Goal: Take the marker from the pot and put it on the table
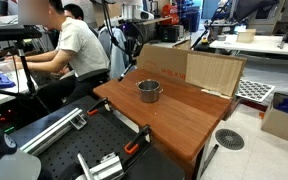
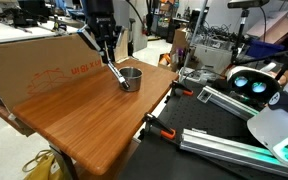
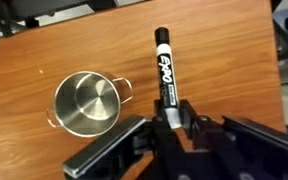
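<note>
The marker is out of the pot.
The claw pinches one end (cap pointing away), above the table, beside the pot.

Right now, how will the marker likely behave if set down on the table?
The marker looks like a rigid round barrel, so it is likely stiff and may roll on the smooth table. It seems light; the claw pinches only one end, so it might pivot.

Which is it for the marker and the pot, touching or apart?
Apart. The wrist view shows the marker, held in the gripper, with a strip of bare table between it and the pot.
</note>
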